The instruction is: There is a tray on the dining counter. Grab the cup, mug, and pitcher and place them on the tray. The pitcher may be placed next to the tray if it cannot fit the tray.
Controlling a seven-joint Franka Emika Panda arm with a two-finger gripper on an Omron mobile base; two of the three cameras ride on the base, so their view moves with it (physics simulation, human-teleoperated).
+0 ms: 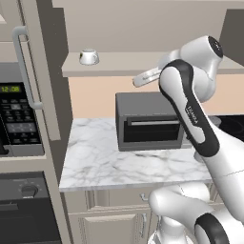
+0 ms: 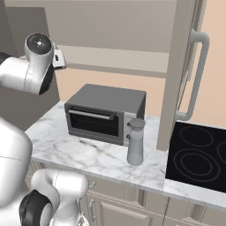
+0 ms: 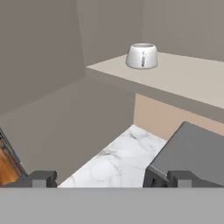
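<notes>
The white mug (image 1: 88, 56) sits on a beige shelf (image 1: 114, 64) high above the marble bench (image 1: 119, 159), toward the shelf's left end in the left base view and well left of the toaster oven (image 1: 150, 121) below it. In the hand view the mug (image 3: 142, 56) stands ahead and above, upright, with a dark mark on its side; its handle shows as a thin upright strip facing the camera. The grey pitcher (image 2: 135, 141) stands on the bench just in front of the oven's right corner, left of the black cooktop (image 2: 198, 154).

The end effector (image 3: 111, 178) is raised above the bench and aimed toward the shelf. Its fingertips (image 3: 41, 178) stand wide apart with nothing between them, so it is open and empty.

The step in hand looks like the reach for the mug, an early stage of the job, since both vessels seen here are not yet on a tray. The next move calls for lifting and extending the hand to shelf height, centring the fingers on the mug's squat body, and closing without knocking it toward the wall. Clearing the shelf edge on approach will need care.
</notes>
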